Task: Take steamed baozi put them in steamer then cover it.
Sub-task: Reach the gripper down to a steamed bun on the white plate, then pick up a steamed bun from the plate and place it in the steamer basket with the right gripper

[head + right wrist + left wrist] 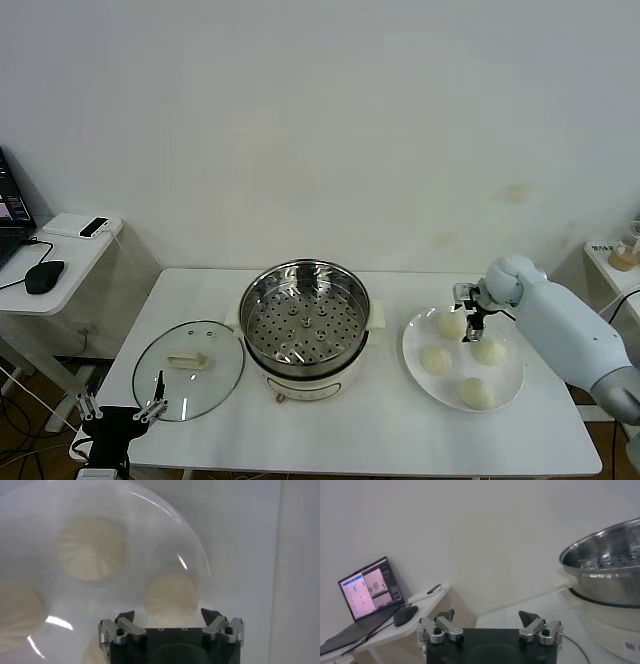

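Four cream-white steamed baozi (436, 359) lie on a white plate (415, 345) right of the steamer (305, 325), a shiny steel pot whose perforated tray holds nothing. My right gripper (471, 326) hangs open just above the far part of the plate. In the right wrist view one baozi (170, 597) shows between its spread jaws (170, 616), with others (90, 547) beside it. The glass cover (200, 385) rests flat on the table left of the steamer. My left gripper (122, 402) waits open and empty at the table's front left corner.
A side table (70, 250) at the left carries a laptop (370, 587) and a mouse (44, 276). The steamer's rim (607, 565) rises to the right of the left gripper (487, 617). A shelf edge (615, 262) shows at far right.
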You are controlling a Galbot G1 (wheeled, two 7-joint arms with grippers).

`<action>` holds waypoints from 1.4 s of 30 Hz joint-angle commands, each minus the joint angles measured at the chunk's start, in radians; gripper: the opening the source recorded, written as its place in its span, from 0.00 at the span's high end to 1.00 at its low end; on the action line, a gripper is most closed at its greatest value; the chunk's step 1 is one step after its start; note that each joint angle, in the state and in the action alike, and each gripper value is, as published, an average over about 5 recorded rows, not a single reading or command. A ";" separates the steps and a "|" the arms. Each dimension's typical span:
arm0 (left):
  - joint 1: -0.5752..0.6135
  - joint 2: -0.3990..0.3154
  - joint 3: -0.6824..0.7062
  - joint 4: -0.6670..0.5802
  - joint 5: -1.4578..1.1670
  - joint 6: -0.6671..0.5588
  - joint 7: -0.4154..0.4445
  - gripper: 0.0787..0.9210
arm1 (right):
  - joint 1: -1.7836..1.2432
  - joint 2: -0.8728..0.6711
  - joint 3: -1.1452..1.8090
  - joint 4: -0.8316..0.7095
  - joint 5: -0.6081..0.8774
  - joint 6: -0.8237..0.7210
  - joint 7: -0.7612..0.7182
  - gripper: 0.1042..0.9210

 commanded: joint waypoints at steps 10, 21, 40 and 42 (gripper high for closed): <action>0.003 0.002 -0.003 -0.005 0.002 -0.002 0.000 0.12 | 0.003 0.036 -0.002 -0.047 -0.011 -0.002 0.033 0.29; 0.007 0.001 -0.002 -0.014 0.002 -0.002 -0.001 0.12 | 0.031 -0.018 -0.019 0.023 0.022 0.014 -0.028 0.38; 0.013 0.016 0.021 -0.004 -0.012 -0.001 0.001 0.12 | 0.550 -0.070 -0.344 0.313 0.453 -0.015 -0.067 0.36; 0.013 0.018 0.021 -0.003 -0.016 0.000 0.002 0.12 | 0.595 -0.035 -0.379 0.319 0.490 -0.013 -0.059 0.36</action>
